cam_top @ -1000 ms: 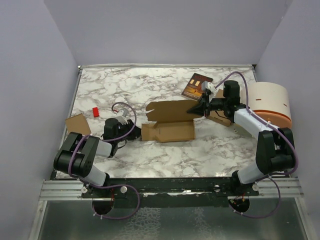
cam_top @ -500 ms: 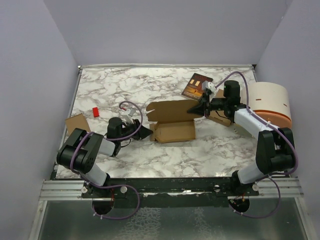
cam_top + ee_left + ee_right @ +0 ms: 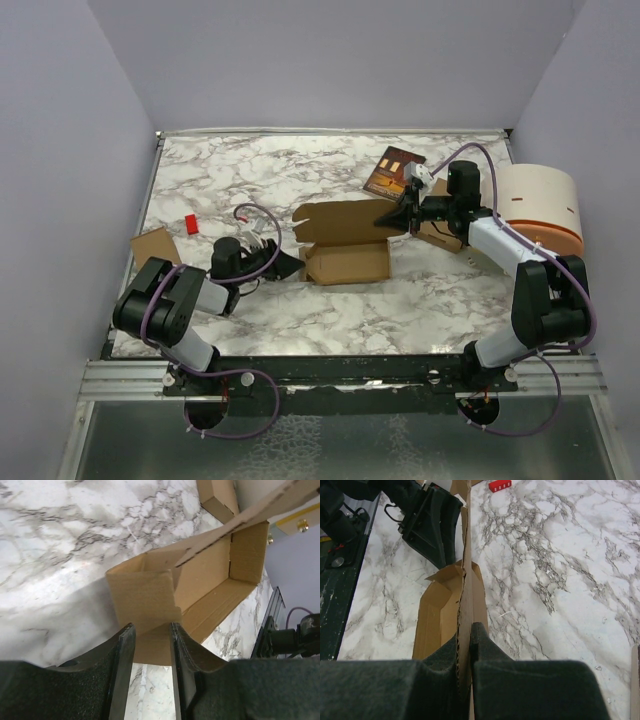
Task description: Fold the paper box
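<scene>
The tan paper box [image 3: 345, 262] lies in the middle of the table as a shallow open tray with its lid panel [image 3: 340, 220] raised behind. My right gripper [image 3: 392, 220] is shut on the right edge of that panel; in the right wrist view the cardboard [image 3: 465, 580] runs edge-on between the pads of that gripper [image 3: 466, 630]. My left gripper [image 3: 293, 265] sits at the box's left end. In the left wrist view its jaws [image 3: 151, 630] stand apart, with the upright end flap [image 3: 142, 597] just past the tips and nothing gripped.
A dark reddish booklet [image 3: 392, 172] lies behind the right gripper, and a white drum with an orange band [image 3: 540, 208] stands at the right edge. A red block [image 3: 191, 223] and a cardboard scrap [image 3: 155, 247] lie at the left. Another cardboard piece [image 3: 440, 235] lies under the right arm.
My left gripper reached right to the box's left end, the end flap came up against the tray, and the jaws have spread apart. The right gripper has kept its hold without moving.
</scene>
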Controlling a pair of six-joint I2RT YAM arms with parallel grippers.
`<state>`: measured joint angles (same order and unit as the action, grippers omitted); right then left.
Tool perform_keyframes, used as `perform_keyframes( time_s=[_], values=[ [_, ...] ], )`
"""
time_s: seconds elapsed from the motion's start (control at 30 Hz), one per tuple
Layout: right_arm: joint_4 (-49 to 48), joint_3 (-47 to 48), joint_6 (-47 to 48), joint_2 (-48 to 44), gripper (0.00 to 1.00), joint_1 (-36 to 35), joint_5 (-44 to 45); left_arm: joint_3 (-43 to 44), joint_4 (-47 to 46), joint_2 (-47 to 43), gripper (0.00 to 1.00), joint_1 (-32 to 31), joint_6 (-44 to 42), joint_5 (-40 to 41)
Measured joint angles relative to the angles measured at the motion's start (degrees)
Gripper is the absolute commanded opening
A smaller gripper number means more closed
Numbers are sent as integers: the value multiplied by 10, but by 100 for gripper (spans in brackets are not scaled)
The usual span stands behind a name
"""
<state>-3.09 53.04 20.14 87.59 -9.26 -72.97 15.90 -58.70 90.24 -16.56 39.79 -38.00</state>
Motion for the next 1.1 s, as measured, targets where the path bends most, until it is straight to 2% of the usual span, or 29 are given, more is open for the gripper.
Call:
perform_keyframes(
  time_s=[0.4, 0.7, 0.97, 1.1],
  values=[
    [0, 0, 0, 0, 1, 0, -5, -35, 5, -35, 38, 50, 20, 42],
    [-17, -8, -7, -34, 1, 16, -54, -47, -2, -36, 38, 70, 25, 41],
    [-57, -23, -31, -57, 1, 26, -92, -52, -34, -30, 38, 80, 33, 39],
    [-64, -27, -39, -57, 1, 26, -103, -52, -76, 1, 38, 80, 43, 23]
  ],
)
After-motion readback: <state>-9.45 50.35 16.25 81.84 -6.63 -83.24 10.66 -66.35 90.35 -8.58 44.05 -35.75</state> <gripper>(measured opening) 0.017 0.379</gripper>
